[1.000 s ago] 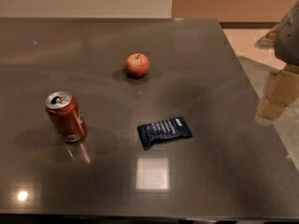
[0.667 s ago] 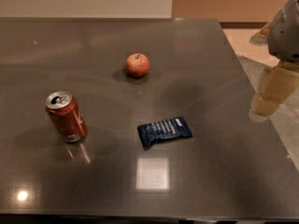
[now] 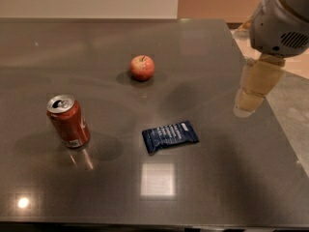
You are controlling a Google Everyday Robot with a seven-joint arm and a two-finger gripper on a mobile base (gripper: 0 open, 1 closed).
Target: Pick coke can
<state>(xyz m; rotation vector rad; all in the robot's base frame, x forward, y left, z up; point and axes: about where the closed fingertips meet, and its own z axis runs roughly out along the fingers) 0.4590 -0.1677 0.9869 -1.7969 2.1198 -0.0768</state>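
Here, in the single camera view, my gripper [image 3: 247,106] hangs at the far-right side of the dark glossy table [image 3: 203,47], pointing downward beneath my grey wrist housing [image 3: 282,21]. It is fully open; it grasps nothing. It sits above the table's right edge, well apart from everything on the surface.

The coke can [image 3: 68,122] stands upright on the left part of the table, toward the near side. Its long axis runs vertically, with the silver top and its opening facing up and the base on the table. The red-orange side with pale markings faces the camera. Its faint reflection shows on the surface just below it.

A flat dark-blue snack packet [image 3: 170,136] lies to the right of the can, apart from it, roughly between the can and my gripper. A red apple [image 3: 142,67] sits farther back, near the table's middle. A bright square of reflected light [image 3: 157,179] shows on the near part of the table.
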